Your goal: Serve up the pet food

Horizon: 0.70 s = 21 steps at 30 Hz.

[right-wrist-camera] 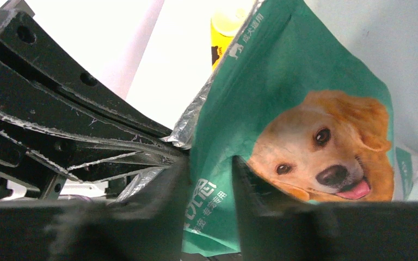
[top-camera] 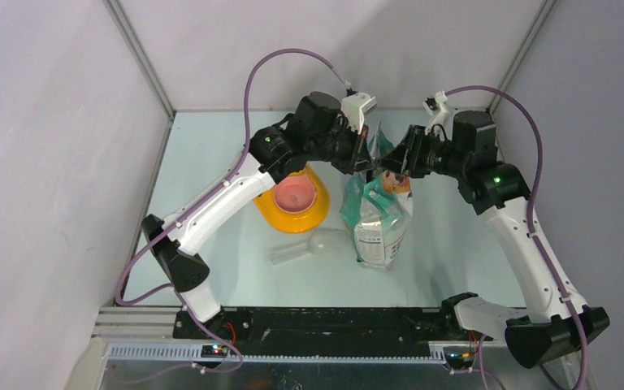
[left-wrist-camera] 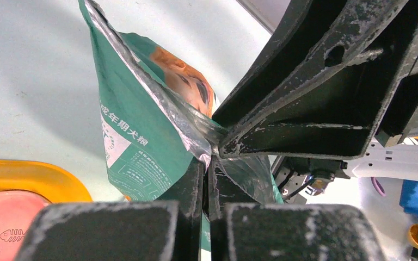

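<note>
**Pinching the pouch mouth from both sides**

Clamping down hard, the left tool (left-wrist-camera: pixel 207 163) has its jaws closed on the silvery inner lip of the pouch (top-camera: pixel 378 223), foil squeezed flat between the pads. Opposite it, the right tool (right-wrist-camera: pixel 211 174) is only half-open: there is a gap between its fingers (right-wrist-camera: pixel 250 190), and the green panel sits in that gap, just beside the printed dog's face.

The two tools meet nose to nose over the top of the bag. The pet food itself is out of sight, with only its packaging showing. That pouch is green and white with a golden dog on the front and crinkled foil at its opened top. It stands upright on the table (top-camera: pixel 211 162), a little right of centre.

The left arm (top-camera: pixel 219 195) climbs diagonally from its near-left base, passes over the yellow feeder (top-camera: pixel 280 219) and bends its wrist rightward. The right arm (top-camera: pixel 520 236) runs up the right side, folds at the back and reaches left. A clear scoop (top-camera: pixel 309 245) lies just left of the pouch's base, in front of the feeder.
</note>
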{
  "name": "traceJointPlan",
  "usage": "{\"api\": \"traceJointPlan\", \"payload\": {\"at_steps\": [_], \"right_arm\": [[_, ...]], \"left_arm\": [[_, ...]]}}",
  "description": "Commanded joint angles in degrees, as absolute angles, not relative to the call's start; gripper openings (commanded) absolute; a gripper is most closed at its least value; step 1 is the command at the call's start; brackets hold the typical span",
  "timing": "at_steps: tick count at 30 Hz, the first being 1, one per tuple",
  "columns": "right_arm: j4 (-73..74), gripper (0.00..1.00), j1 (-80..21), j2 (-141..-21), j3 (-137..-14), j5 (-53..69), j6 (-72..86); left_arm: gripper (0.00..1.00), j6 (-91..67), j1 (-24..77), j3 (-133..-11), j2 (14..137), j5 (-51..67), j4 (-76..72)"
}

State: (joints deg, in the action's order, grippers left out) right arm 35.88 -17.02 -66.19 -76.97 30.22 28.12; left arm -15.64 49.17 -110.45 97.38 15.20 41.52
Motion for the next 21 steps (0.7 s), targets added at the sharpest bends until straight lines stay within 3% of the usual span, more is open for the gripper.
{"api": "traceJointPlan", "payload": {"at_steps": [1,4,6,8,9,10,12,21], "right_arm": [[35.0,0.23,-16.8,-65.0,-78.0,29.6,28.3],[35.4,0.17,-16.7,-65.2,-77.4,29.1,28.1],[35.0,0.26,-16.9,-65.6,-77.3,29.0,28.1],[34.2,0.28,-17.0,-66.1,-77.3,29.1,28.1],[34.0,0.23,-17.2,-66.3,-77.5,29.2,28.1],[34.0,0.07,-17.2,-66.7,-77.7,29.1,28.1],[35.4,0.0,-17.3,-66.9,-78.9,27.6,27.4],[39.8,0.0,-18.0,-62.5,-88.1,2.6,11.9]], "left_arm": [[0.0,-16.1,49.3,-110.0,94.9,15.9,42.5],[0.0,-16.3,49.2,-110.0,94.7,16.7,42.2],[0.0,-15.9,49.2,-110.0,94.5,16.5,42.2],[0.0,-15.3,49.2,-110.0,94.3,16.1,42.3],[0.0,-15.0,49.3,-110.0,94.1,16.0,42.5],[0.0,-14.4,49.3,-110.0,94.1,15.3,42.6],[0.0,-12.7,49.2,-110.2,93.9,13.1,43.4],[0.0,0.3,48.0,-114.7,92.2,-8.5,44.8]]}}
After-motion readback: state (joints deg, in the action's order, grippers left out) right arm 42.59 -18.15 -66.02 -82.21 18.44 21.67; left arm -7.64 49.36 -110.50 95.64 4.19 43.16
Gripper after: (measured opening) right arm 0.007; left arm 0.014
